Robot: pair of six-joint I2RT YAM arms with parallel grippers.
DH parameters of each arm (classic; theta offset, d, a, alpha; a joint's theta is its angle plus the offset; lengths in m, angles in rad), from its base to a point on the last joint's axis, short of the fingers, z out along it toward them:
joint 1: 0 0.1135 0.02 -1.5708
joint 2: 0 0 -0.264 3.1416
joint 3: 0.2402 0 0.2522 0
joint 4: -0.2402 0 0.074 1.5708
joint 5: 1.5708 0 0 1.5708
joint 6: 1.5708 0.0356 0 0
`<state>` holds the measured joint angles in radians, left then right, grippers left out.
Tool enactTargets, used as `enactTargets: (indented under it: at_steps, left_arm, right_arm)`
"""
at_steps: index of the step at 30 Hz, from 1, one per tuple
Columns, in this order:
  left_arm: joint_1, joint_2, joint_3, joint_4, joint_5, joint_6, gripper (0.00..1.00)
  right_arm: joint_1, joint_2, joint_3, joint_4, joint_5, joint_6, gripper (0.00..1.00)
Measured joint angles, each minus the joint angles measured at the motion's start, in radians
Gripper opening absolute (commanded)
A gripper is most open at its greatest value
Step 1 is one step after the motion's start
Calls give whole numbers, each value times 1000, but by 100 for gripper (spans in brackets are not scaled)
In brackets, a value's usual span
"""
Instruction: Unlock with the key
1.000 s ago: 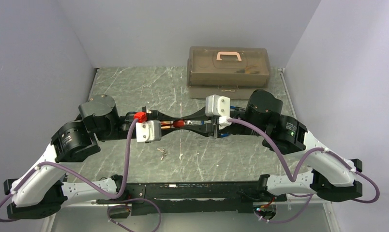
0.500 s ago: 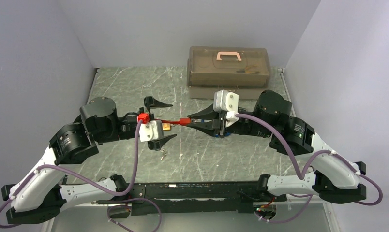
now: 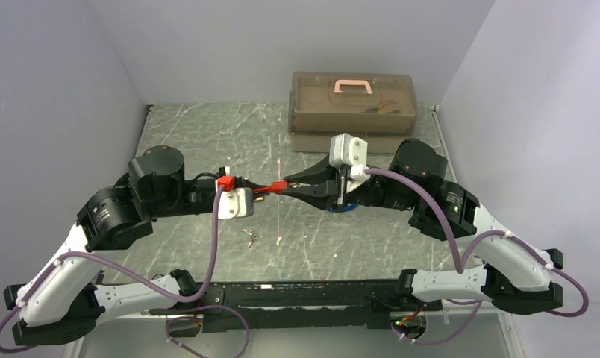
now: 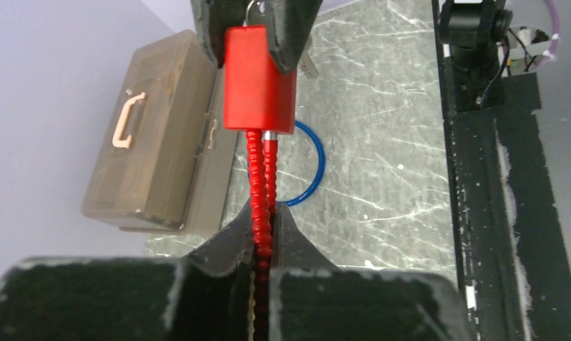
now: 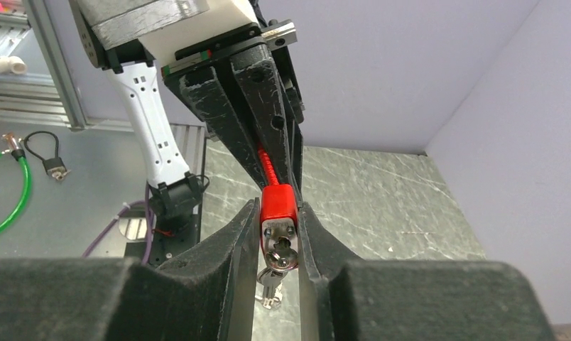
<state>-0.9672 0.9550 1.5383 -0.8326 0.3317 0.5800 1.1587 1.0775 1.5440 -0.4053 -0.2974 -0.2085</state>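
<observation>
While right jaws clamp red padlock point(image 5: 278, 204) body, left jaws pinch its ribbed cable point(image 4: 260, 206); keys point(image 3: 250, 237) lie apart on table point(image 3: 207, 127)

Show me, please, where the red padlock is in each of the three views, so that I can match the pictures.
Top external: the padlock is at centre, over the table.
Left wrist: top centre, with its cable running down into the left end effector.
Right wrist: low centre, clamped in the right end effector.
Shared landmark: the marbled table, behind the padlock in all three.
</observation>
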Motion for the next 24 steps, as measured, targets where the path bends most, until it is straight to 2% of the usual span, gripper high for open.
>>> enactTargets:
  at_steps: [4, 7, 11, 17, 24]
  left_arm:
    - [23, 0, 16, -22, 29, -16, 0]
    - [34, 5, 20, -17, 49, -21, 0]
    - [37, 3, 23, -9, 63, -24, 0]
    - [39, 0, 31, -10, 75, -24, 0]
    - [45, -11, 31, -12, 72, -22, 0]
  right_arm:
    - [3, 1, -7, 16, 9, -2, 57]
    - [2, 8, -10, 10, 11, -4, 69]
    - [3, 77, 57, -60, 6, -21, 72]
    - [3, 187, 180, -163, 0, -51, 57]
    - [3, 180, 212, -222, 2, -64, 59]
